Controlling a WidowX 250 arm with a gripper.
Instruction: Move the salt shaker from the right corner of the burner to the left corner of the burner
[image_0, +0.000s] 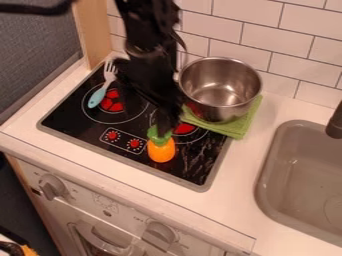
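Note:
The black gripper (164, 125) hangs over the front middle of the black stove top (87, 131), directly above the shaker and touching or nearly touching its top. An orange shaker (161, 151) with a green top stands roughly upright just right of the two red knobs, in front of the right-hand red burner (184, 128). The gripper covers part of the green top and part of that burner. At the left is the other red burner (112, 102), partly behind the arm.
A metal pot (220, 92) sits partly on a folded green cloth (235, 128) at the stove's back right. A fork with a light blue handle (98, 96) lies across the left burner. The grey sink (294, 170) is at the right, below a dark faucet. Tiled wall stands behind.

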